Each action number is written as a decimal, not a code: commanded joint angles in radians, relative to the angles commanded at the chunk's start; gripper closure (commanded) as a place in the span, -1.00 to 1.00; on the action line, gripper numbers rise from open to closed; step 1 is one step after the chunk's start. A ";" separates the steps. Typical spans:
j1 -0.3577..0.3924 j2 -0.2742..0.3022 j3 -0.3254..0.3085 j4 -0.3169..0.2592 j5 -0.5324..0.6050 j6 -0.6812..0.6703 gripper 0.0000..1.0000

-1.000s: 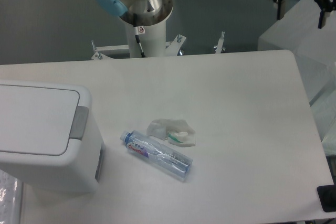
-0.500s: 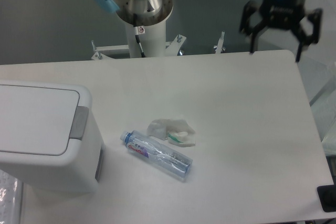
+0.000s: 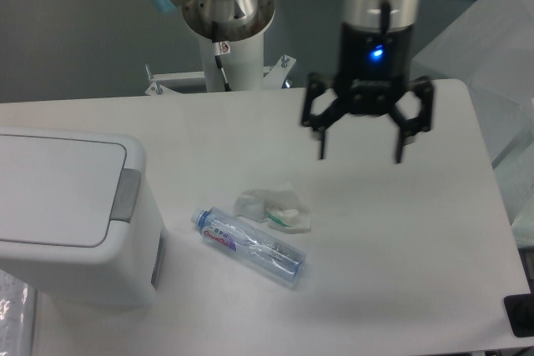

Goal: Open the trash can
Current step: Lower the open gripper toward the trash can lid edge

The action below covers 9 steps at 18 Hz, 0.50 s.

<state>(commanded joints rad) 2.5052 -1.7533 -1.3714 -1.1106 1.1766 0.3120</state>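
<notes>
The gripper (image 3: 360, 156) hangs above the table (image 3: 400, 231), fingers spread wide, holding nothing. The trash can (image 3: 71, 214) sits at the table's left edge, lid flat and closed, its grey push tab (image 3: 127, 195) on the side facing the middle. The gripper is well apart from it, so this looks like the approach step. The next move calls for travel left over the plastic bottle (image 3: 250, 246) and crumpled wrapper (image 3: 274, 208), then a press down on the tab.
</notes>
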 joint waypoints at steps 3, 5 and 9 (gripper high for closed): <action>-0.055 -0.012 -0.011 0.003 0.008 -0.068 -1.00; -0.081 -0.005 -0.041 0.005 0.006 -0.071 -1.00; -0.123 -0.005 -0.055 0.005 0.009 -0.073 -1.00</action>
<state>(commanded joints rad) 2.3823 -1.7579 -1.4265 -1.1060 1.1858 0.2393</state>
